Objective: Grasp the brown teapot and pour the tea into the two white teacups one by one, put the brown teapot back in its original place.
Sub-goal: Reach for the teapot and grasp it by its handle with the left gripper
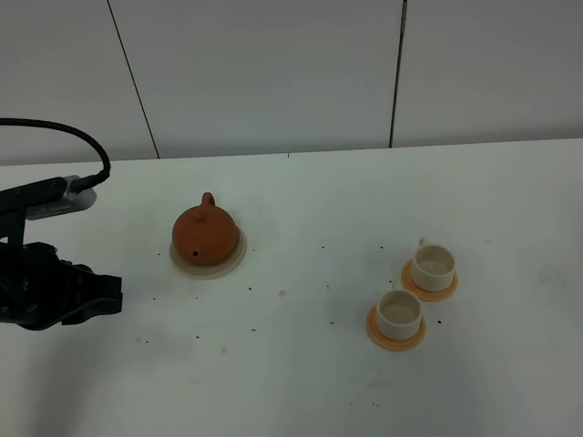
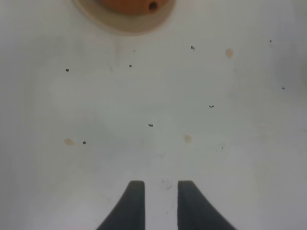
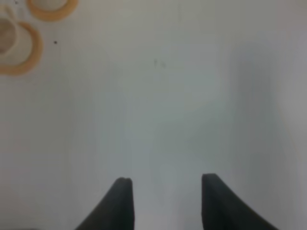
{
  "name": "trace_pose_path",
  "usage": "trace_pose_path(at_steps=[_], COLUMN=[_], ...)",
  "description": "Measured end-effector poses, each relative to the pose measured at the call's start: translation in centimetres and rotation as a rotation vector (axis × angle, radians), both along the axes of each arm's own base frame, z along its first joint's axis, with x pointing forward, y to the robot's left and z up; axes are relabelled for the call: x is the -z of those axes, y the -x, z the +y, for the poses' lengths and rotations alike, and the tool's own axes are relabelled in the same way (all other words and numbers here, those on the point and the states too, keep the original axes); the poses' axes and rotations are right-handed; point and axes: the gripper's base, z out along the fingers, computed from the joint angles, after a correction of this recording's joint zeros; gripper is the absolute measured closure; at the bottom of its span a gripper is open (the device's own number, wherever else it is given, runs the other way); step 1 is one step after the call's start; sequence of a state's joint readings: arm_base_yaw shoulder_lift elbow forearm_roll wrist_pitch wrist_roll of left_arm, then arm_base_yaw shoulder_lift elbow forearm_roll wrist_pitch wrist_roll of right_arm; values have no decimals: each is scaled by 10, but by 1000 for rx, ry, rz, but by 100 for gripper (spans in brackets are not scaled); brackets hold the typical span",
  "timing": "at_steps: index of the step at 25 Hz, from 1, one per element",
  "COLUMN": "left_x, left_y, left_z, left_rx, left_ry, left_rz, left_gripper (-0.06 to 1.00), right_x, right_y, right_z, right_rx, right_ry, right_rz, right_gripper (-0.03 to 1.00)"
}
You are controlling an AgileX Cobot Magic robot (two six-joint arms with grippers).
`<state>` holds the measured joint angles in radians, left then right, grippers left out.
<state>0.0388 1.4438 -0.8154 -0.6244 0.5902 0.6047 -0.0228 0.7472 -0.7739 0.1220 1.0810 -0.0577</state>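
Brown teapot [image 1: 205, 235] on its saucer [image 1: 219, 270], well ahead of the narrowly parted left jaws; right jaws wider, both empty.

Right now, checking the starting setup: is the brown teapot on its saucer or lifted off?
On: the brown teapot rests on the saucer, rim showing around its base.

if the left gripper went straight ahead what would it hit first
Probably the brown teapot on its saucer, past bare table. It sits slightly off the line of the left gripper, so maybe only a graze.
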Motion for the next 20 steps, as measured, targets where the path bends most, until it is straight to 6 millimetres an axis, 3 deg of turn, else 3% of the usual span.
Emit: trace_pose_path(at_steps=[5,9,15,20], left_x=[0,0,0,0], left_y=[0,0,-1,-1], left_z=[0,0,1,1], left_rx=[-2,-4,-6,-6], left_ry=[-1,-1,-4,-4], left_rz=[-2,-3,-7,-7], left_gripper=[70,70,70,70], right_x=[19,32,43,45], right_y=[48,75,100,102], right_z=[1,4,10,12], right_rx=[-25,-69,-149,-152], right_ry=[23,32,26,-2], right_rz=[-69,-150,-247,-329], right_gripper=[64,64,64,64])
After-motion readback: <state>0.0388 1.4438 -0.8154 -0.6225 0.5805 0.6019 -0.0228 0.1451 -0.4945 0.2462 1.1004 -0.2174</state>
